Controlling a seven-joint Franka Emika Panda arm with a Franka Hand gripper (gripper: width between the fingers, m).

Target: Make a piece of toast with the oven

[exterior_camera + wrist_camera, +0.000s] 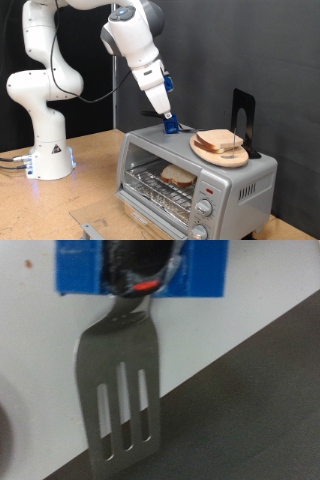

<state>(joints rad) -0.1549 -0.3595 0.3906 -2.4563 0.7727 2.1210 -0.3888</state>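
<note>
From the exterior view I have the arm (140,45) reaching down over the top of the oven (195,180), with the gripper (170,124) just above the oven's roof, near its back edge toward the view's left. Its fingers are open by a blue block on something dark, though I cannot make out what from here. One piece of toast (179,177) lies on the wire rack inside the oven, seen through the open front. A round wooden plate (222,152) rests on the oven roof at the view's right, with more bread (220,141) on it. In the wrist view the blue block sits on the dark handle of a slotted metal spatula (120,400), which lies on the oven's pale roof, its blade reaching toward the roof's edge.
</note>
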